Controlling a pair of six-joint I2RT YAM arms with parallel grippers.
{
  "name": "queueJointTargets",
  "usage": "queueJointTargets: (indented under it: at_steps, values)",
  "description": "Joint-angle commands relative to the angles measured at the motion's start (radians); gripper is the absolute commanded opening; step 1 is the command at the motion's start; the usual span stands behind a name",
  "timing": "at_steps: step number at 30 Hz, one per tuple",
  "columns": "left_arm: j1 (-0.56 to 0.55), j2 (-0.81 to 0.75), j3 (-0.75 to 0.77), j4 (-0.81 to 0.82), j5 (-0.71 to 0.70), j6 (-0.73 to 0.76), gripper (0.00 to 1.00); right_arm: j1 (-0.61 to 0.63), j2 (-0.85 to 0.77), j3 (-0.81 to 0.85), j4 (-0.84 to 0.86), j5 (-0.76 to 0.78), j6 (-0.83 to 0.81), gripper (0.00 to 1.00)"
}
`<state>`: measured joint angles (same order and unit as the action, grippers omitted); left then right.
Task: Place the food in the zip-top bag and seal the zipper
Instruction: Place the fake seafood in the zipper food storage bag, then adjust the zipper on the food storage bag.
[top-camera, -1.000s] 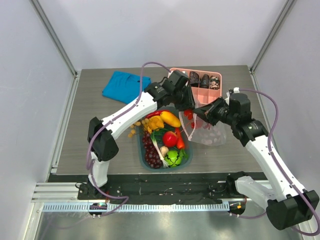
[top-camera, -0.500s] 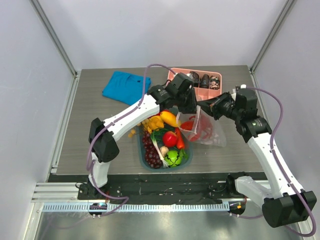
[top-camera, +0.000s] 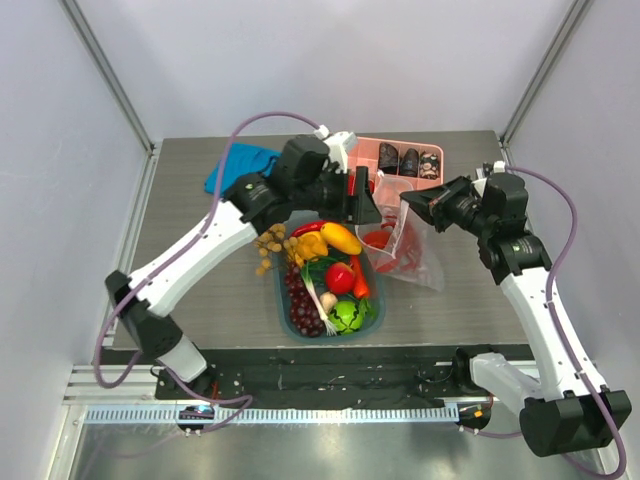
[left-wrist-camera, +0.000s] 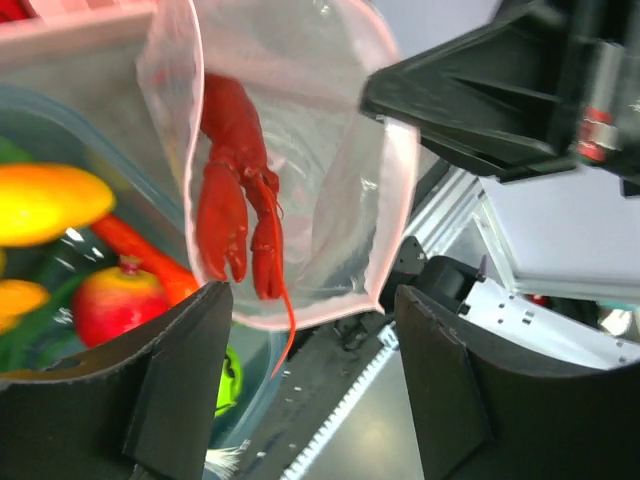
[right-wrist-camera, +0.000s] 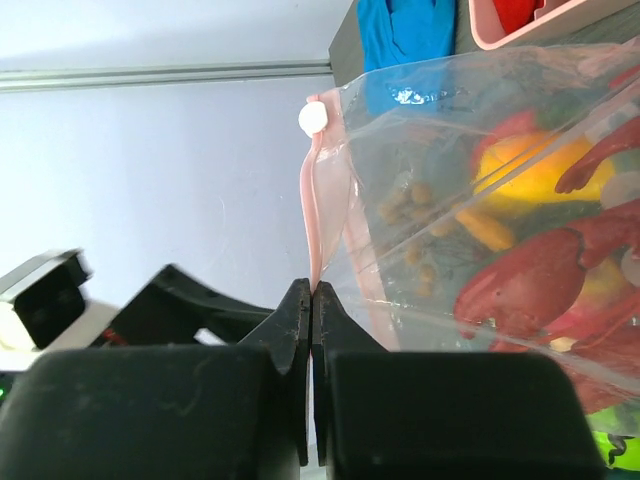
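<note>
The clear zip-top bag (top-camera: 412, 255) hangs from my right gripper (top-camera: 410, 206), which is shut on its pink zipper strip (right-wrist-camera: 312, 210) just below a white slider (right-wrist-camera: 313, 118). A red lobster (top-camera: 383, 243) lies inside the bag, also seen in the left wrist view (left-wrist-camera: 235, 200). My left gripper (top-camera: 368, 200) is open and empty just left of the bag's mouth, its fingers (left-wrist-camera: 175, 390) spread beside it. More food fills the teal tub (top-camera: 283, 290): yellow fruit (top-camera: 340, 237), a red fruit (top-camera: 340, 277), a green ball (top-camera: 346, 316), a carrot (top-camera: 361, 283).
A pink divided tray (top-camera: 372, 153) with dark pieces stands at the back behind the bag. A blue cloth (top-camera: 232, 172) lies at the back left. Small yellow pieces (top-camera: 268, 245) lie on the table left of the tub.
My left gripper has let the lobster drop into the bag and drawn back to the left, open. My right gripper has lifted the bag's mouth edge higher.
</note>
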<state>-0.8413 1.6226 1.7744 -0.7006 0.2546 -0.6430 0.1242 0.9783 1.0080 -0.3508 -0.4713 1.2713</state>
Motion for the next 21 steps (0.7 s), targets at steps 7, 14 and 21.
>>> queueJointTargets:
  at_steps: [7, 14, 21]
  values:
    - [0.088, 0.072, 0.111, -0.280, -0.022, 0.163, 0.61, -0.003, -0.050, 0.058, 0.075, -0.027, -0.084, 0.01]
    - [0.068, 0.098, 0.112, -0.132, 0.086, 0.118, 0.54, -0.003, -0.069, 0.067, 0.038, -0.021, -0.125, 0.01]
    - [0.050, 0.137, 0.138, -0.068, 0.215, 0.078, 0.26, -0.005, -0.093, 0.073, 0.012, -0.015, -0.156, 0.01]
